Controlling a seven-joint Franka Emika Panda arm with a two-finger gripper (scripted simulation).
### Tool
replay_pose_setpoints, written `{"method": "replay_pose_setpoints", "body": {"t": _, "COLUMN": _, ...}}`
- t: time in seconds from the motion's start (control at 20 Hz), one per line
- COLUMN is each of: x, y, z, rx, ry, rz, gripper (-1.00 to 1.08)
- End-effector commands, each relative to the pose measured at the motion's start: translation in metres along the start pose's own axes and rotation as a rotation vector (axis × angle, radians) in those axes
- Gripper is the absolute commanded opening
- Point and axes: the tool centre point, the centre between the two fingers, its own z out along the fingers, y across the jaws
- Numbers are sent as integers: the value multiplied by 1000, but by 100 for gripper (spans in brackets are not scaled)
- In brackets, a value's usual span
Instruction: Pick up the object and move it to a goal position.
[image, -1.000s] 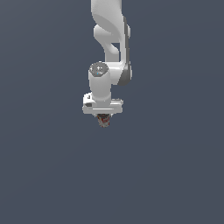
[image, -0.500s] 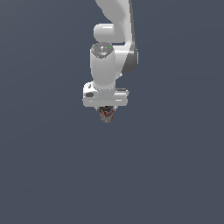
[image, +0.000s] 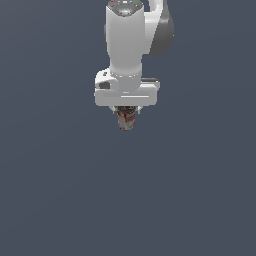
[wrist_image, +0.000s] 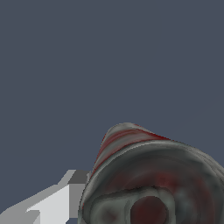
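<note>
Red-and-white tin, the can (image: 126, 120) hung pinched between the closed fingers (image: 127, 114) under the white arm (image: 131, 45), clear of any surface. Compared with a second earlier the arm loomed larger, swinging toward the exterior view. I judged the carry underway, goal unseen.

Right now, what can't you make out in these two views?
- Gripper fingertips: exterior view, tucked under the white hand body; contact with the can unclear.
- Can label print: too small in the exterior view, blurred in the wrist view.
- Can's lower part: cut off by the wrist view's edge.
- Goal position: no marker in either view.
- Arm base: cut off by the exterior view's top edge.
</note>
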Motion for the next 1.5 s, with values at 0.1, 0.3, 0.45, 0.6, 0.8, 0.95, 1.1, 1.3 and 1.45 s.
{"method": "replay_pose_setpoints", "body": {"t": 0.1, "x": 10, "y": -11, "z": -48, "rx": 0, "ry": 3, "rz": 0, "gripper": -100}}
{"method": "replay_pose_setpoints", "body": {"t": 0.3, "x": 18, "y": -20, "z": -87, "rx": 0, "ry": 3, "rz": 0, "gripper": -100}}
{"method": "replay_pose_setpoints", "body": {"t": 0.45, "x": 25, "y": -26, "z": -113, "rx": 0, "ry": 3, "rz": 0, "gripper": -100}}
{"method": "replay_pose_setpoints", "body": {"t": 0.6, "x": 30, "y": -31, "z": -136, "rx": 1, "ry": 3, "rz": -1, "gripper": -100}}
{"method": "replay_pose_setpoints", "body": {"t": 0.8, "x": 37, "y": -37, "z": -159, "rx": 1, "ry": 3, "rz": -1, "gripper": -100}}
{"method": "replay_pose_setpoints", "body": {"t": 0.95, "x": 40, "y": -40, "z": -171, "rx": 1, "ry": 3, "rz": -1, "gripper": -100}}
{"method": "replay_pose_setpoints", "body": {"t": 1.1, "x": 43, "y": -42, "z": -180, "rx": 1, "ry": 3, "rz": -1, "gripper": -100}}
{"method": "replay_pose_setpoints", "body": {"t": 1.3, "x": 45, "y": -43, "z": -187, "rx": 1, "ry": 3, "rz": -1, "gripper": -100}}
{"method": "replay_pose_setpoints", "body": {"t": 1.45, "x": 46, "y": -44, "z": -189, "rx": 1, "ry": 3, "rz": -1, "gripper": -100}}
